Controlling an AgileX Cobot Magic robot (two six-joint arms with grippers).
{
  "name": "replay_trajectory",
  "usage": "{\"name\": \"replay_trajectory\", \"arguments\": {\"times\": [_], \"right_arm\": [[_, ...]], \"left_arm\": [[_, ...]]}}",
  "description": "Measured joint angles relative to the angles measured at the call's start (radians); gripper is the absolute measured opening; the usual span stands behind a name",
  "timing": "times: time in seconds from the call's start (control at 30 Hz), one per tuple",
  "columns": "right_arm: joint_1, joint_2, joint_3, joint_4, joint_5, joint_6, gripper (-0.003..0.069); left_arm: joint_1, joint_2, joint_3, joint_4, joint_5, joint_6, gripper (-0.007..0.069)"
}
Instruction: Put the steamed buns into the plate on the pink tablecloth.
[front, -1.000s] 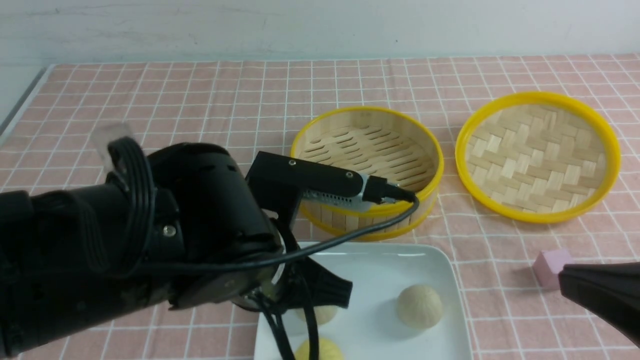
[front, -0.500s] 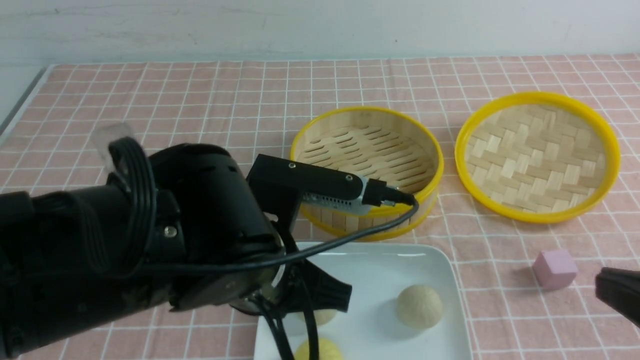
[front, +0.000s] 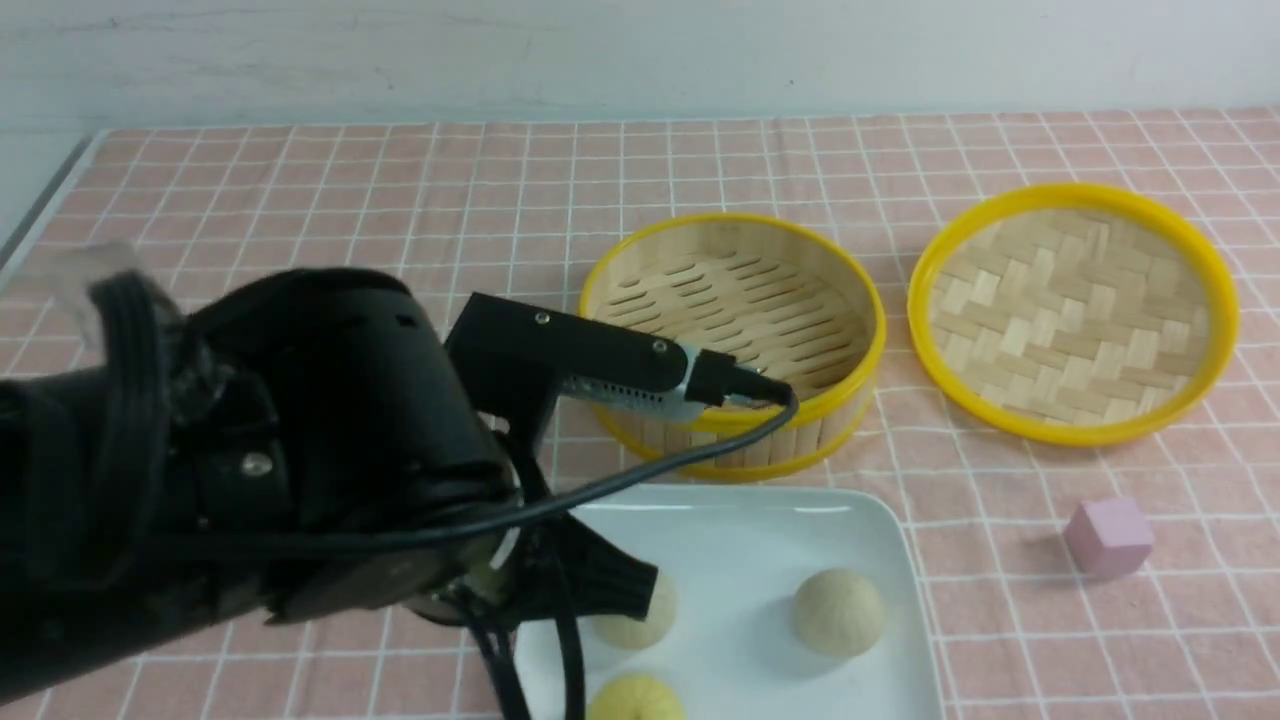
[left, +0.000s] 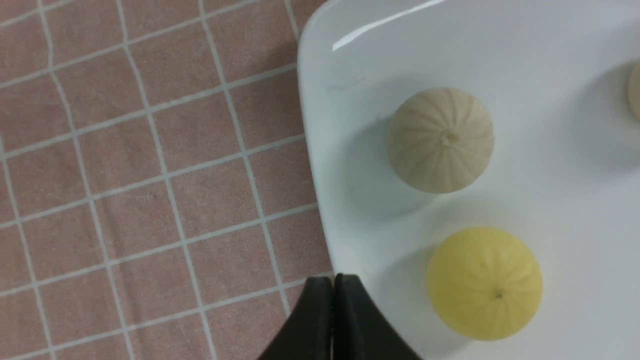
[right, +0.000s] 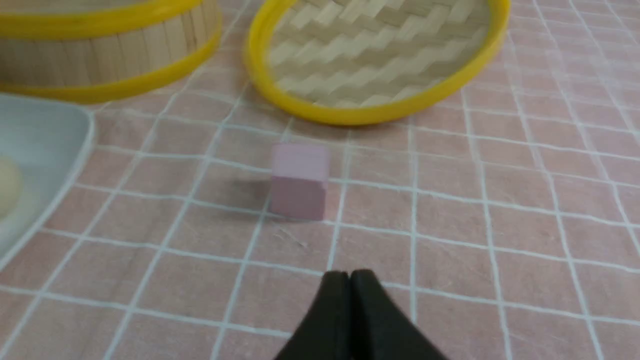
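On the glossy white plate (left: 500, 60) sit ribbed round buns (left: 441, 140); both hands (left: 332, 285) shut, well apart.

Rear of scene: a plain off-white painted wall (front: 640, 50) spans the full width, faintly scuffed and mottled; its lower band reads slightly brighter where it meets the desk. At far left, a narrow grey edge strip of the desk (front: 45, 205) runs diagonally toward the wall; beyond that strip lies a pale, featureless area whose nature cannot be determined. Lighting is even and diffuse, casting soft, short shadows; its source is out of view.
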Motion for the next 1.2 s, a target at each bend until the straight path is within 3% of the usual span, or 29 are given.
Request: {"name": "replay_trajectory", "arguments": {"times": [0.27,0.57,0.67,0.77,0.93,1.03,1.2], "right_arm": [[-0.001,0.0,0.001,0.014,-0.005,0.0,0.0015],[-0.001,0.0,0.001,0.017,-0.006,0.0,0.0025],[-0.001,0.0,0.001,0.017,-0.006,0.0,0.0029],[-0.001,0.0,0.001,0.017,-0.006,0.0,0.0034],[-0.001,0.0,0.001,0.017,-0.006,0.0,0.0041],[-0.001,0.0,0.001,0.017,-0.006,0.0,0.0044],[-0.001,0.0,0.001,0.017,-0.006,0.0,0.0052]], "left_arm": [[0.0,-0.191,-0.005,0.006,0.205,0.027,0.0022],[0.0,-0.492,0.009,-0.014,0.238,0.144,0.0022],[0.0,-0.613,0.089,-0.035,0.122,0.207,0.0022],[0.0,-0.738,0.232,-0.032,-0.204,0.239,0.0022],[0.0,-0.796,0.354,-0.004,-0.549,0.235,0.0022],[0.0,-0.801,0.398,0.007,-0.65,0.235,0.0022],[0.0,-0.801,0.422,0.02,-0.649,0.231,0.0028]]}}
